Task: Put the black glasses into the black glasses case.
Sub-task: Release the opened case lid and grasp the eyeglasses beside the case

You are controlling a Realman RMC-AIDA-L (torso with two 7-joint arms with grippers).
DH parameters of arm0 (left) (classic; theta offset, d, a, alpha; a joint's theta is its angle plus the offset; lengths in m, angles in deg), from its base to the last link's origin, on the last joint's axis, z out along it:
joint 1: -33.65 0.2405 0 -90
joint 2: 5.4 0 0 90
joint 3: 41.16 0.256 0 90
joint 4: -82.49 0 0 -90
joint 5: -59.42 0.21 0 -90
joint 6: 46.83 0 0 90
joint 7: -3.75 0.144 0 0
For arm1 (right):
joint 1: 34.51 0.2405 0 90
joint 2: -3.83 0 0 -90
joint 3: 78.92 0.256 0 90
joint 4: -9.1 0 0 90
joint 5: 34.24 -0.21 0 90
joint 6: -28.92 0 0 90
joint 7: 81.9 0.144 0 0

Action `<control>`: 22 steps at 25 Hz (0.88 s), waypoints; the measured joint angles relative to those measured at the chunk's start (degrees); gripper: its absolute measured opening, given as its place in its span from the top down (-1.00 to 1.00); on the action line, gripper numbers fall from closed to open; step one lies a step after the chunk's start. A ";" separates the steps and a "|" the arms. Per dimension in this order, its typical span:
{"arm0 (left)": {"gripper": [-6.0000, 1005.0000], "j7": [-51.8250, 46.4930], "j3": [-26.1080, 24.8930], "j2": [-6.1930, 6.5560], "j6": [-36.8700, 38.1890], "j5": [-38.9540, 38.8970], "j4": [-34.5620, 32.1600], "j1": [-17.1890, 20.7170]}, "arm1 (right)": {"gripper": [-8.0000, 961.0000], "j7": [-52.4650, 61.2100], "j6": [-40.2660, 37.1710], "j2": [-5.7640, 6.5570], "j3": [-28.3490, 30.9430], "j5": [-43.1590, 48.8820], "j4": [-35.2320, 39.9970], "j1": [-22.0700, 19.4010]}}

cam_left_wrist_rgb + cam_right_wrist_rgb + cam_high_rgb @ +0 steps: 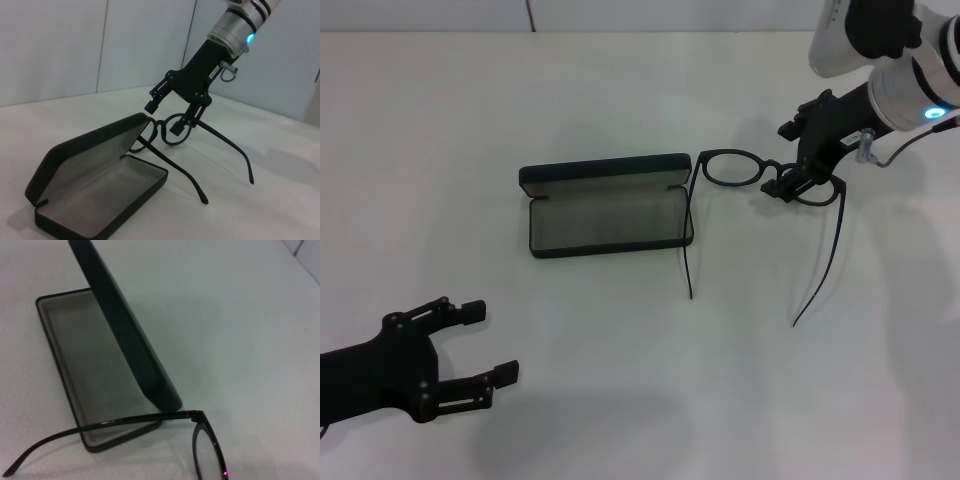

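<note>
A plain white table [640, 400] fills the head view. At centre sits the black glasses case [608, 220], lid up and grey lining exposed. Just to its right are the black glasses [732, 168], temples unfolded and trailing toward the lower frame, the left rim's corner nearly touching the case. The right gripper [798, 178], upper right, is open over the right-hand rim near the bridge. The left gripper [485, 345], lower left, rests spread wide and holding nothing. Risk: the spread temples may catch the case wall or raised lid, shoving the case or twisting the frame out of a thin grip.
</note>
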 joint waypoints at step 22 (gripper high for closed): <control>-0.61 0.25 0.00 0.09 0.00 -0.01 -0.01 -0.17 | -0.13 -0.53 1.76 -0.32 -2.27 -2.81 -2.09 0.23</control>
